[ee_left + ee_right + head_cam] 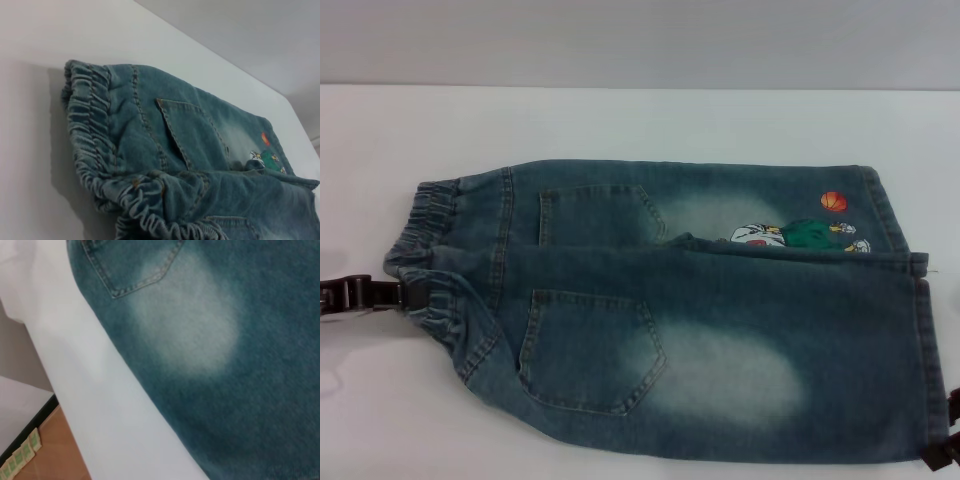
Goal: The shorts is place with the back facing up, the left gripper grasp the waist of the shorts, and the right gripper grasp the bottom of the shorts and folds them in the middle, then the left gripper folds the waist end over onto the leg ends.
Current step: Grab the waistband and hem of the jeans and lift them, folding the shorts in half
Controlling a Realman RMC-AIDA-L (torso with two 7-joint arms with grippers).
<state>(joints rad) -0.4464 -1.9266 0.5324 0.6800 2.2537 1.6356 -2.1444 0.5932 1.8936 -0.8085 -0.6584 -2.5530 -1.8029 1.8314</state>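
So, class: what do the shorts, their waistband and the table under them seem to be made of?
The shorts: denim, by the blue twill look, contrast stitching and pale bleached patches; matte, faded finish. The waist: the same denim gathered over what is probably elastic, given the tight puckers. The table: smooth, matte white surface; whether laminate or a cloth cover is unclear.
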